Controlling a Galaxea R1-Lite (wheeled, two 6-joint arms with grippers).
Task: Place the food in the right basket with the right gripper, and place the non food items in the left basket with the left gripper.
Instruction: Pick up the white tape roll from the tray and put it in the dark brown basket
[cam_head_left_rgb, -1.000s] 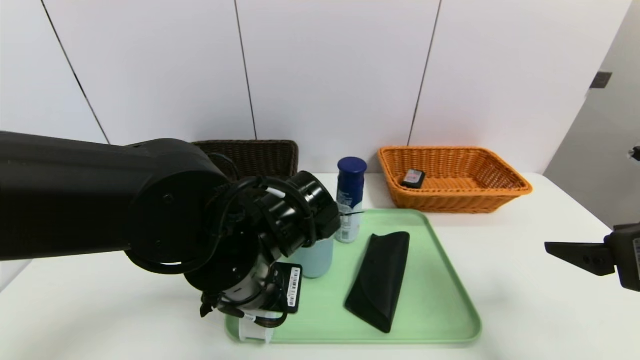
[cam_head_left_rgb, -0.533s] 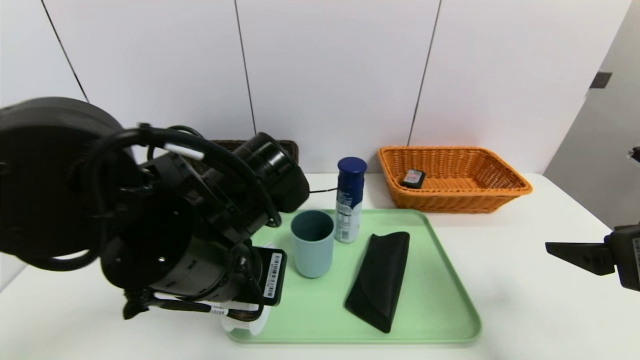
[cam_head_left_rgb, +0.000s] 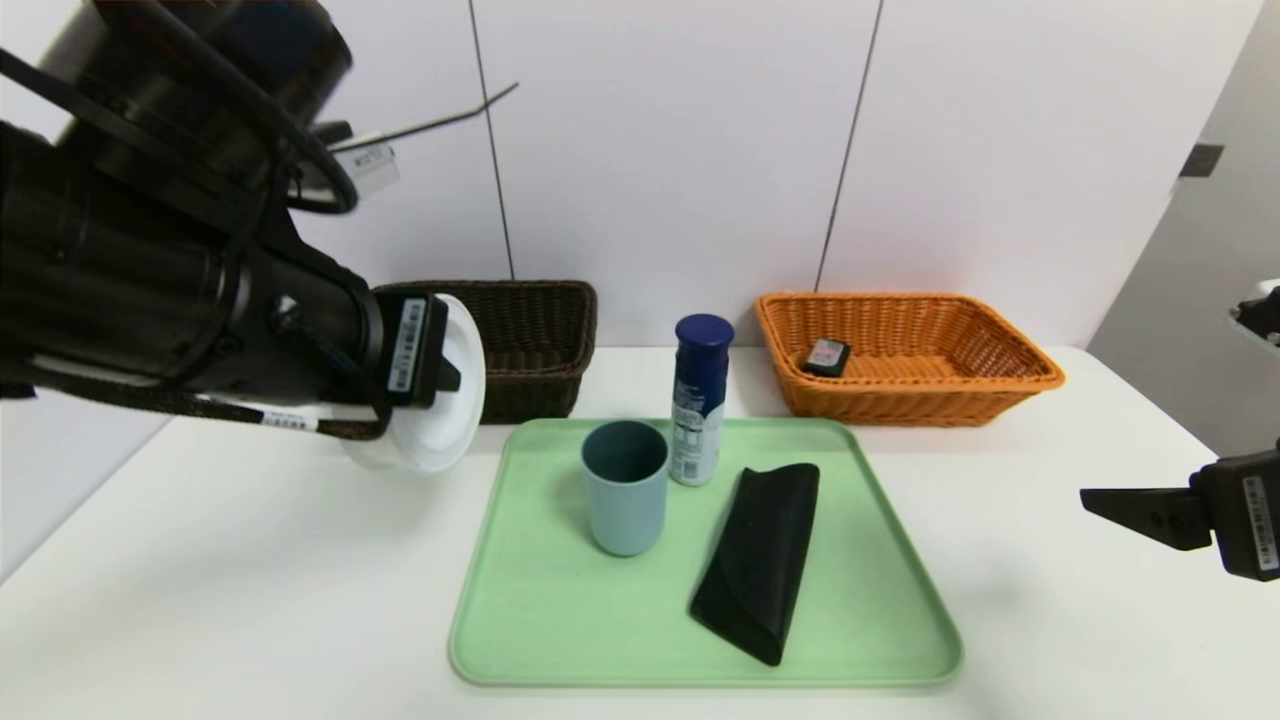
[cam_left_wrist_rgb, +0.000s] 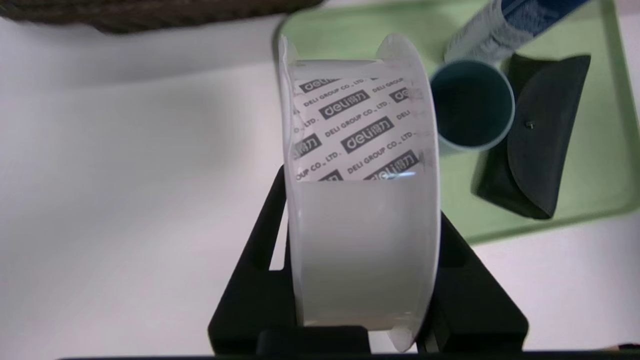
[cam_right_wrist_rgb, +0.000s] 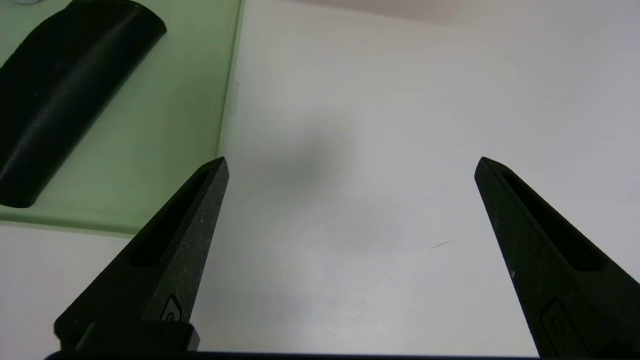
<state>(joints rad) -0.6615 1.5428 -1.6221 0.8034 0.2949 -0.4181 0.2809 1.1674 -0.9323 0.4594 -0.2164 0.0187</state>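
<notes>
The left gripper (cam_left_wrist_rgb: 362, 220) is grasping a white tape roll (cam_head_left_rgb: 440, 385) and holding it up in the air, near the front of the dark basket (cam_head_left_rgb: 535, 340) at the back left of the table (cam_head_left_rgb: 200, 560). This looks like the carrying step: tape is not food, so it is going into that left basket. Next the arm needs to reach over the basket rim, then let go. The roll is sitting tight between the jaws, clear of the green tray (cam_head_left_rgb: 560, 640). The right gripper (cam_right_wrist_rgb: 350, 165) is waiting wide open over the table's right side, holding nothing
</notes>
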